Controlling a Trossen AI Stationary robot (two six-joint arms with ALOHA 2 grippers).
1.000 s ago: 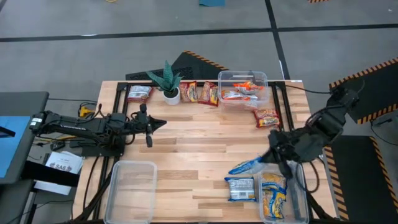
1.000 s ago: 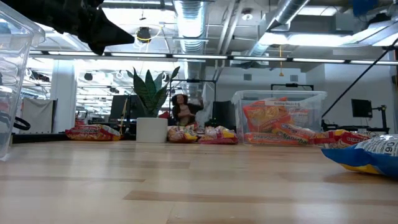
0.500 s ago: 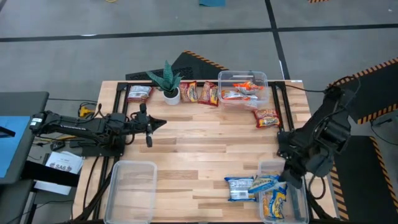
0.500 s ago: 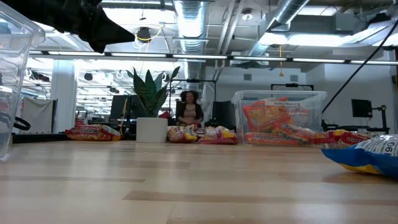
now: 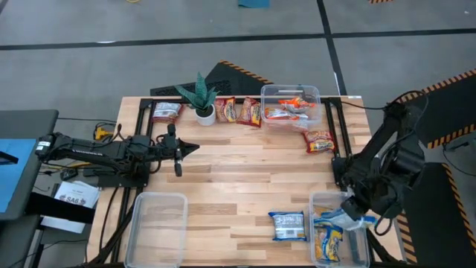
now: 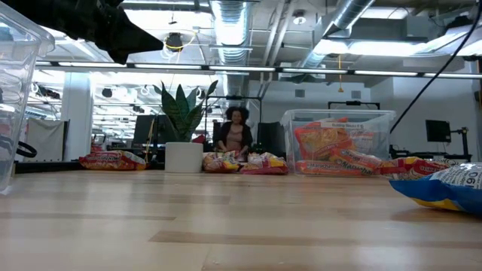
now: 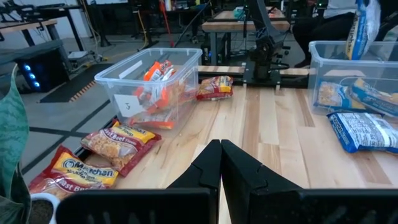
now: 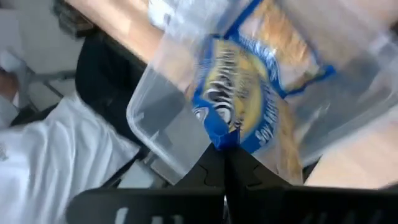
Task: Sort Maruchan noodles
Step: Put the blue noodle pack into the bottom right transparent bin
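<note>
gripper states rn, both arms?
Left gripper: closed, empty, hovering over the table's left side.
Right gripper: closed on a blue-yellow noodle packet, held over the clear bin at the table's front right.

Maruchan noodles (image 5: 288,225) scattered, some binned.

Legible markings, left wrist view.
A white label (image 7: 127,105) on the clear bin (image 7: 180,62) reads "3"; a red-and-yellow noodle packet (image 7: 85,168) reads "Maruchan".
</note>
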